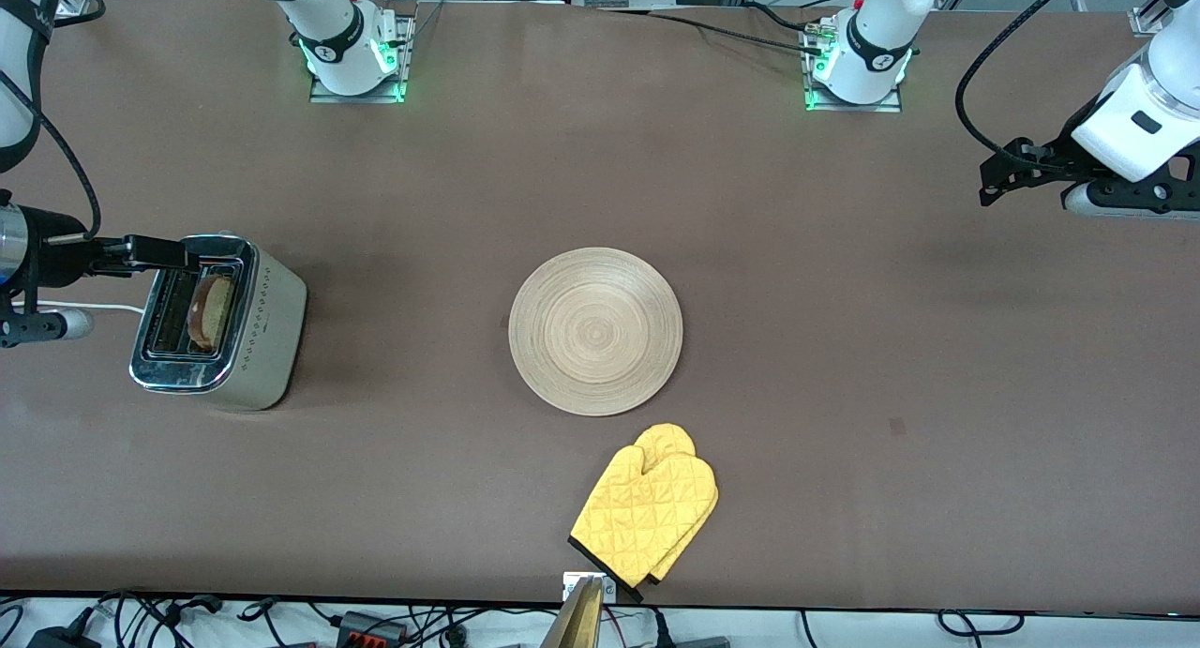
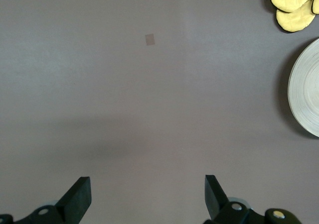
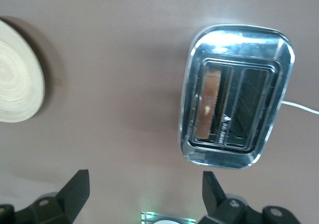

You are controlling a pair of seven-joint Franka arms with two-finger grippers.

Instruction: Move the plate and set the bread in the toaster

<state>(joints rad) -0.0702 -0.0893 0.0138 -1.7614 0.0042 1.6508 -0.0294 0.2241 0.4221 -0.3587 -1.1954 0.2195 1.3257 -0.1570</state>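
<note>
The pale wooden plate (image 1: 595, 331) lies flat mid-table and is bare; its edge shows in the left wrist view (image 2: 306, 94) and the right wrist view (image 3: 15, 84). The toaster (image 1: 258, 348) stands at the right arm's end of the table. The bread (image 1: 214, 312) stands in the toaster slot on the plate's side, also seen from the right wrist (image 3: 209, 102). My right gripper (image 1: 173, 252) is open and empty, up over the toaster's end farthest from the front camera (image 3: 144, 191). My left gripper (image 1: 1008, 174) is open and empty, waiting over bare table at the left arm's end (image 2: 147, 194).
A yellow oven mitt (image 1: 647, 503) lies nearer the front camera than the plate, by the table's edge; it also shows in the left wrist view (image 2: 291, 5). The toaster's white cord (image 1: 103, 308) trails toward the right arm's end. A small tape patch (image 1: 897, 427) marks the table.
</note>
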